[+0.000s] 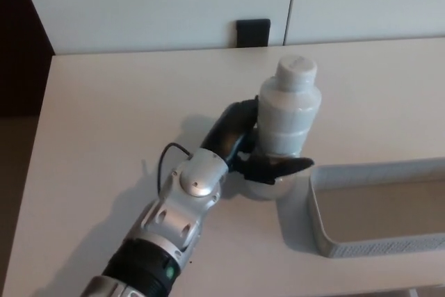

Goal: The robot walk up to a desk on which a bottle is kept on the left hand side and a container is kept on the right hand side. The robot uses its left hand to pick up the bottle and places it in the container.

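A white plastic bottle (286,117) with a white cap is held above the desk, tilted slightly. My left hand (245,145) is shut on it, black fingers wrapped round its lower body, thumb across its front. The silver forearm (177,213) comes in from the lower left. The grey rectangular container (314,208) stands on the desk at the lower right, its left wall just right of the bottle's base. The inside of the container holds nothing that I can see. My right hand does not show.
The white desk (125,116) stretches back to a white wall panel with a small black bracket (252,32). The desk's left edge drops to a dark floor at the far left.
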Robot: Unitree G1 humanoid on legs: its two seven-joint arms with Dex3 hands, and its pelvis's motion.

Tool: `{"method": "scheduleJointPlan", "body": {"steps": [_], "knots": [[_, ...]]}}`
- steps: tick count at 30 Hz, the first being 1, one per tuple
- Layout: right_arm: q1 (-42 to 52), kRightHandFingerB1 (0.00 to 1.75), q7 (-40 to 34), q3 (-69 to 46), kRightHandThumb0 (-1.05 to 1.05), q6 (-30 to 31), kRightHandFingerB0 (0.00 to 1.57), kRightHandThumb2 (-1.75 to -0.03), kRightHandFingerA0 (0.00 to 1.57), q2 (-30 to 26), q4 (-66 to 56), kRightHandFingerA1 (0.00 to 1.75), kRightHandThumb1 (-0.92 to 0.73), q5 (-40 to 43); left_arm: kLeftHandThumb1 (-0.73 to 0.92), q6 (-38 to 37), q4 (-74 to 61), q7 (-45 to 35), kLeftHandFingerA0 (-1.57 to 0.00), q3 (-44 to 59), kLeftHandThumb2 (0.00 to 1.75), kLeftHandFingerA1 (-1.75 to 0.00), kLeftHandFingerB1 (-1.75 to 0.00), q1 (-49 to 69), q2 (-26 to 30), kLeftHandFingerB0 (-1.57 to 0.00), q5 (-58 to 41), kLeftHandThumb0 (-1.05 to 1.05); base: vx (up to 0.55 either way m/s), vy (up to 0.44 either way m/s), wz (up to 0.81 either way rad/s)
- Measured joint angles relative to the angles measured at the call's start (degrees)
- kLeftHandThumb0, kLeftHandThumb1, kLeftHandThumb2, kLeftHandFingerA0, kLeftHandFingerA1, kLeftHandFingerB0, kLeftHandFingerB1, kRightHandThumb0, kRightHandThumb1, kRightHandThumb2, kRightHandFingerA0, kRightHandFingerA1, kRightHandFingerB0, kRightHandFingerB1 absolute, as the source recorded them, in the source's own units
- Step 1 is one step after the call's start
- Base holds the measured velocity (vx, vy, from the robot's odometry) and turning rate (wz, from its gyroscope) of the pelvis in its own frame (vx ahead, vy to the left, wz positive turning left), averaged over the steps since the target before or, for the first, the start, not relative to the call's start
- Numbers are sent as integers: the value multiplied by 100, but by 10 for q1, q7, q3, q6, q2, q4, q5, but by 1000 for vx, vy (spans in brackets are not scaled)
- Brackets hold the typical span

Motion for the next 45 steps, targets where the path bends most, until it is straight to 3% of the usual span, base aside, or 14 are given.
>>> {"method": "scheduleJointPlan", "body": {"steps": [2,3,4,9,13,21,25,34,45], "knots": [[0,51,-1,0,-12,1,45,-57,53,-2,-1,62,-61,0,72,-2,-12,1,-156,4,61,-88,-50,3,8,-82,1,-48,0,0,0],[0,51,-1,-1,-10,2,45,-57,54,-6,-1,64,-62,-1,59,-4,-29,1,-146,9,89,-104,-61,7,18,-76,2,-59,0,0,0],[-1,52,-2,-1,-9,4,45,-57,55,-7,-1,64,-61,-1,72,-6,-39,2,-154,13,65,-87,-48,8,24,-83,2,-52,0,0,0],[-5,53,-3,-1,-14,6,46,-57,55,-10,1,65,-60,0,74,-9,-115,2,-142,29,62,-93,-47,9,39,-81,1,-54,0,0,0],[-11,52,-3,-1,-14,6,46,-57,56,-10,4,65,-62,0,72,-8,-160,-1,-143,29,62,-95,-46,7,37,-85,0,-56,0,0,0],[-20,52,-8,0,-16,6,47,-57,55,-15,4,63,-61,-9,72,29,-270,-17,-140,-34,62,-97,-48,-12,-40,-85,-2,-53,0,0,0],[-28,53,-12,1,-15,6,46,-58,53,-17,9,65,-61,-14,72,45,-259,-24,-140,-68,62,-96,-45,-26,-64,-84,3,-51,0,0,0],[-32,52,-16,5,-21,12,45,-57,53,-17,-7,65,-61,-14,68,68,-184,-41,-143,-121,62,-91,-46,-28,-65,-79,8,-37,0,0,0],[-33,53,-20,11,-12,28,41,-59,48,-16,-34,68,-65,-12,71,47,-69,-40,-143,-155,61,-97,-45,-30,-65,-84,18,-48,0,0,0]]}}
